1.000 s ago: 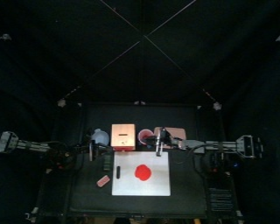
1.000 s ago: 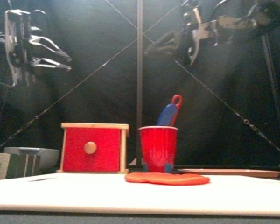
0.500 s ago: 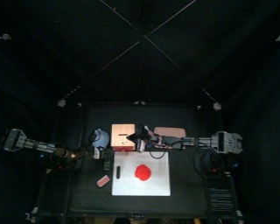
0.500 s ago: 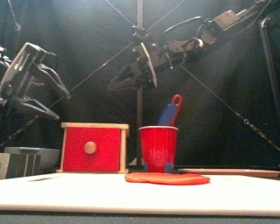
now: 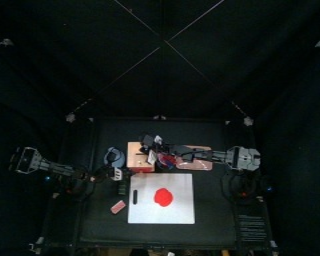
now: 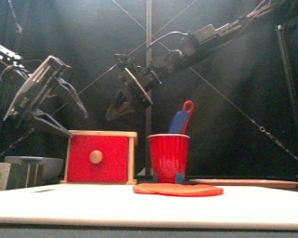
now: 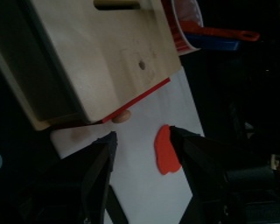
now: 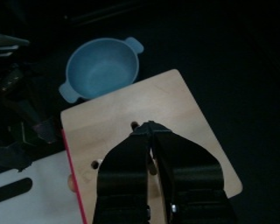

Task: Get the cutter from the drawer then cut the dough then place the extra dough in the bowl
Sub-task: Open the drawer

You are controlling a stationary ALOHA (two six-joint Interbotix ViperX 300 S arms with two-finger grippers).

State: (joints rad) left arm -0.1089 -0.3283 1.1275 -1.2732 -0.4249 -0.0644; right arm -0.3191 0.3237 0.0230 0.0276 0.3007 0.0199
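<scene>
Our right gripper [image 8: 147,131] has its two jaws pressed together with nothing between them. Their tips are over the pale top of the wooden box [image 8: 160,101], in the middle of the right wrist frame. In the front frame this gripper hangs above the box, a little left of centre.

Our left gripper [image 7: 143,133] has its jaws spread wide and holds nothing. In the left wrist frame the jaws rise at the bottom, with the white cutting board [image 7: 130,166] and one edge of the dough [image 7: 164,150] between them. In the front frame it hangs at the left edge, above and to the left of the box.

The box's red drawer front [image 6: 100,156], with its round knob, faces us at the lower left of the front frame and looks pushed in flush. Just right of it stands the red cup [image 6: 168,155], with the blue knife [image 6: 179,121] and the red knife [image 6: 188,105] sticking up out of it.

The dough is a flat red disc on the board, at lower centre in the front frame and just in front of the cup. In the top frame it lies in the middle of the board, below the box.

The blue-grey bowl [image 8: 101,68] fills the upper left of the right wrist frame, just beside the box. We see the pink tray [image 6: 245,182] edge-on at the lower right of the front frame. A small pinkish toy [image 5: 119,206] lies on the table left of the board in the top frame.
</scene>
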